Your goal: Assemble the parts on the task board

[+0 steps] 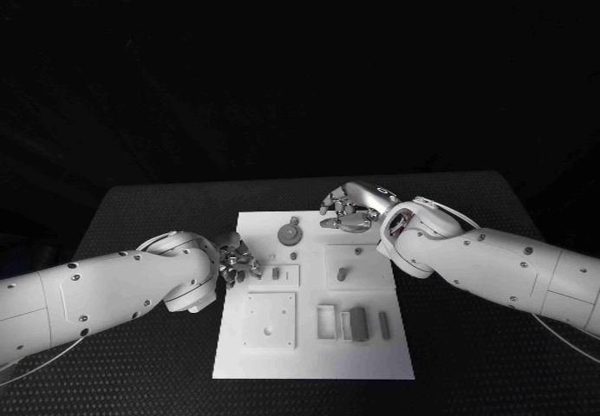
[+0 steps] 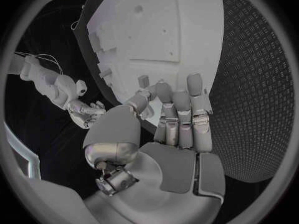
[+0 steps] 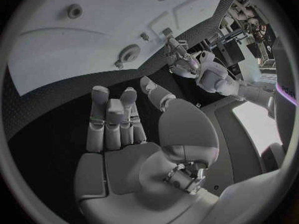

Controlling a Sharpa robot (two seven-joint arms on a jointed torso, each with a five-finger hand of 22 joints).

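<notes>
You have the white board [image 1: 313, 347] lying flat in the middle of the black desk [image 1: 150, 208], with both hands at its far half. Your left hand [image 1: 235, 260] sits at the board's left edge, beside the small square panel that holds an upright peg [image 1: 275, 273]. In the left wrist view its fingers [image 2: 177, 117] lie straight and close together, the thumb tip close to the index fingertip, and nothing is held in them. Your right hand [image 1: 350, 208] hovers over the board's far right corner, just beside the round gear [image 1: 289, 234]. In the right wrist view its fingers [image 3: 112, 119] are likewise extended side by side, palm bare, gripping nothing.

On the board, a second peg [image 1: 342, 274] stands in the panel right of the first. Nearer to you, a square plate with a small hole [image 1: 270, 321] takes the left side, and two open trays, a dark block and a thin bar lie on the right side.
</notes>
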